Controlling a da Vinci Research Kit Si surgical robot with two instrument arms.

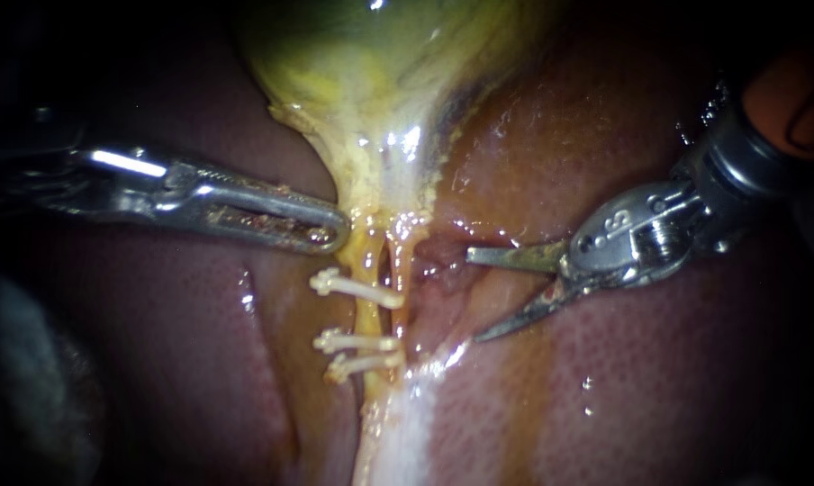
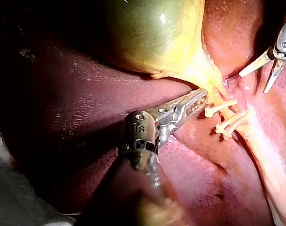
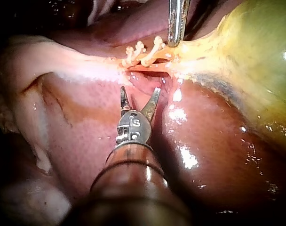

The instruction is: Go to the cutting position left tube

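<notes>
The yellow-green gallbladder point(image 1: 371, 81) narrows into two thin yellow tubes running side by side. The left tube point(image 1: 368, 310) carries three white clips point(image 1: 357, 286), and the right tube point(image 1: 400, 270) lies close beside it. My left instrument point(image 1: 333, 229) comes in from the left, its jaws shut on the gallbladder's neck just above the clips; the same grip shows in the left wrist view point(image 2: 202, 97). My right instrument point(image 1: 473, 297) has two pointed blades standing open. It hovers over the liver to the right of both tubes, apart from them, blades pointing at them point(image 3: 140, 89).
Red-brown liver point(image 1: 650, 387) surrounds the tubes on both sides. A pale white strip of tissue point(image 1: 407, 423) runs down from below the lowest clip. Wet glare lies on the liver between the right tube and the blades.
</notes>
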